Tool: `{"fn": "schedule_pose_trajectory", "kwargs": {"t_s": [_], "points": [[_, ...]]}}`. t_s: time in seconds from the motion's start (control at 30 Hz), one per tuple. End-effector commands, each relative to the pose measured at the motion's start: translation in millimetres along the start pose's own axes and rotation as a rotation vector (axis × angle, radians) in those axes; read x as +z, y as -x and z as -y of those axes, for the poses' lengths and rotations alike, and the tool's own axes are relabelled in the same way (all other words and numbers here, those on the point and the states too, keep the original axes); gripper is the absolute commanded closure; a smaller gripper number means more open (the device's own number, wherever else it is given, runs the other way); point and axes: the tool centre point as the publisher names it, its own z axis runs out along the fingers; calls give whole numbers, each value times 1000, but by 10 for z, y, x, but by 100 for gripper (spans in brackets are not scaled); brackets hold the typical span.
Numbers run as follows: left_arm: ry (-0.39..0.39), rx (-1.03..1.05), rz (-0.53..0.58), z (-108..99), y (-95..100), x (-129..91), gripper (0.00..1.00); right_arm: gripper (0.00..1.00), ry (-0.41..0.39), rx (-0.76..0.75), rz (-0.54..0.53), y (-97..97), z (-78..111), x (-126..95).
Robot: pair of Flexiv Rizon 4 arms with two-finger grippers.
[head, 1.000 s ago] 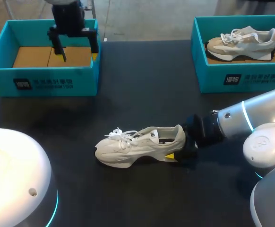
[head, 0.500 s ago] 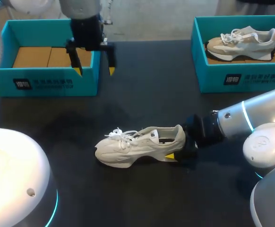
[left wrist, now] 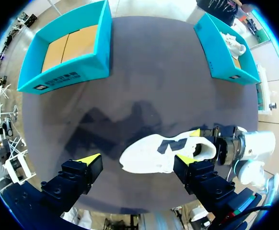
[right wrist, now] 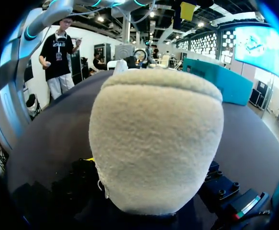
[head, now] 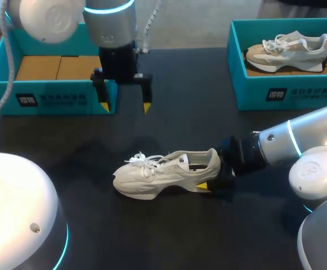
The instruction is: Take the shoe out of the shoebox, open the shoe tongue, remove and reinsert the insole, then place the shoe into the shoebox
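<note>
My left arm (head: 110, 22) reaches in over the table's far left with its wrist pointing straight down, and the left gripper (head: 125, 106) hangs above the tabletop with fingers spread wide, holding nothing. My right arm (head: 298, 140) lies low and nearly level, its right gripper (head: 211, 174) clamped on the heel of the shoe (head: 152, 177).

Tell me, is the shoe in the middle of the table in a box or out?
Out. The shoe sits on the dark table, apart from the left box and the right box.
</note>
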Motion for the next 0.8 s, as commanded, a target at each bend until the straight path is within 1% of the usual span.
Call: {"fn": "schedule_pose_trajectory", "kwargs": {"t_s": [0.03, 0.3, 0.47, 0.7, 0.8], "points": [[6, 10, 5, -45, -97, 138, 0, 100, -3, 1, 2, 10, -5, 42], [35, 57, 13, -119, -349, 312, 0, 100, -3, 1, 2, 10, -5, 42], [27, 70, 80, -160, -536, 424, 0, 100, -3, 1, 2, 10, -5, 42], [55, 110, 35, -241, -737, 518, 0, 100, -3, 1, 2, 10, -5, 42], [58, 125, 38, -293, -829, 553, 0, 100, -3, 1, 2, 10, -5, 42]]}}
